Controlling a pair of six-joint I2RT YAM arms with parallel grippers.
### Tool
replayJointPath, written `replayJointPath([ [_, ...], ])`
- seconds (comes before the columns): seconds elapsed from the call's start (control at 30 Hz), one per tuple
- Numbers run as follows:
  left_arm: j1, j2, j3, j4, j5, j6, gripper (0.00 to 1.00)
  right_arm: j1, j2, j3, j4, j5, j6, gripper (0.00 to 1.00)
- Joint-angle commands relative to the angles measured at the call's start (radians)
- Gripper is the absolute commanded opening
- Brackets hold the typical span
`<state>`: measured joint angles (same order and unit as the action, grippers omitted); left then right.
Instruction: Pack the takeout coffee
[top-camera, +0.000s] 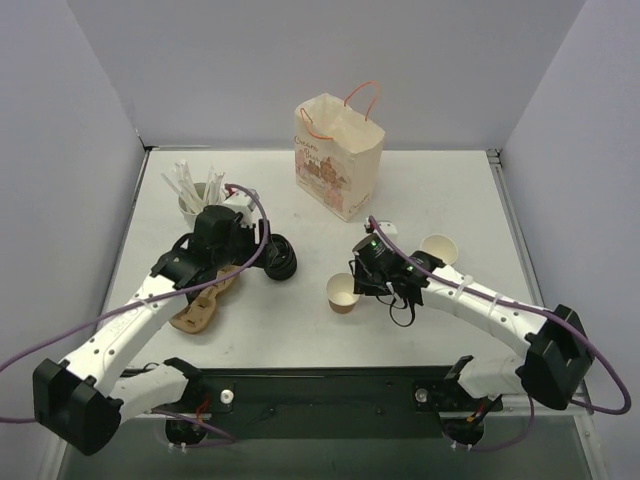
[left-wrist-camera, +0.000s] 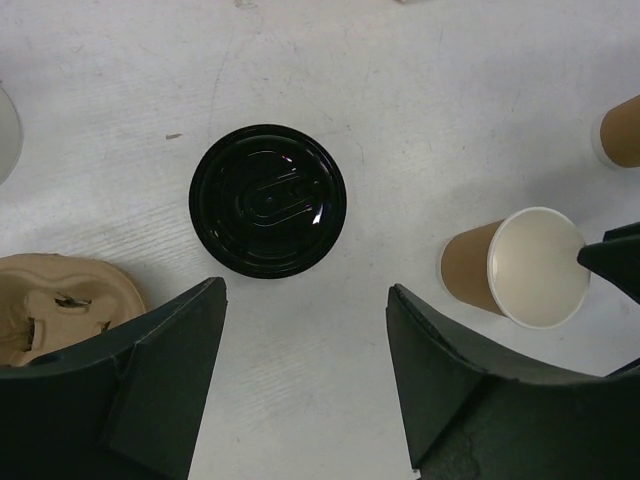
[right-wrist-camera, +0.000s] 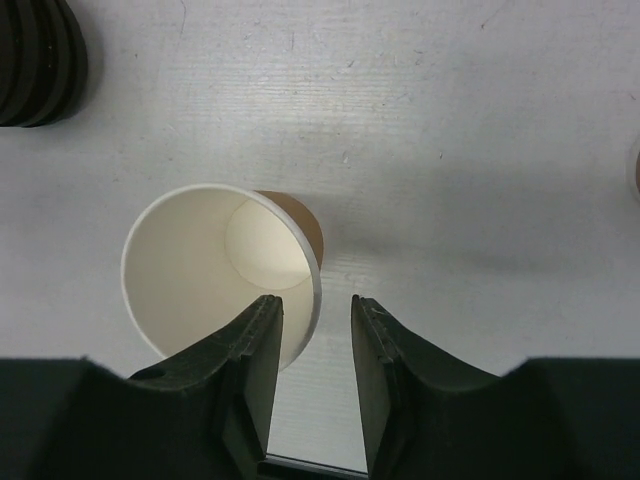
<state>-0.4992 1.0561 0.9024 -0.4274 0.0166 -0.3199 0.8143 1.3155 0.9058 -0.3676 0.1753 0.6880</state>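
Where the cup stands: mid-table, upright and lidless, the cup (top-camera: 343, 292) sits at the tips of my right claw; no capped cup is in view.
Right claw: my right claw (right-wrist-camera: 315, 302) is narrowly parted, one finger over the cup's mouth and the other outside, astride the rim; not pinching, as far as I can tell.
Left claw: my left claw (left-wrist-camera: 305, 290) is spread wide and empty, over the stack of lids (left-wrist-camera: 268, 200).
Handling, cup: empty, so I judge it very light; the thin paper wall would dent under a hard squeeze, and it would tip easily. Best hold is the rolled rim, or low around the body.
Handling, lids: stiff, glossy, likely slick; they are nested, so more than one may lift.
Edges: paper bag (top-camera: 338, 155) at the far side, mouth up, handles loose over the opening.
Room: bare table (top-camera: 450, 190) between cup and bag; second cup (top-camera: 440, 248) just beside my right arm; pulp tray (top-camera: 200, 305) partly under my left arm.
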Motion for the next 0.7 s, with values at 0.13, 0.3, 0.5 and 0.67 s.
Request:
replayJointPath([
  [0.13,-0.084,0.214,0.21,-0.016,-0.112,-0.01,0.7,0.037,-0.203,0.047,-0.071,0.058,-0.011,0.35],
  [0.3,-0.131,0.35,0.28,-0.036,-0.179,-0.008,0.66,0.049,-0.272,0.051,-0.1,0.082,-0.03,0.35],
  [0.5,-0.157,0.436,0.308,-0.059,-0.26,-0.025,0.61,0.054,-0.317,0.045,-0.129,0.112,-0.042,0.35],
  [0.67,-0.162,0.462,0.309,-0.042,-0.282,-0.027,0.55,0.054,-0.323,0.051,-0.134,0.121,-0.054,0.34],
])
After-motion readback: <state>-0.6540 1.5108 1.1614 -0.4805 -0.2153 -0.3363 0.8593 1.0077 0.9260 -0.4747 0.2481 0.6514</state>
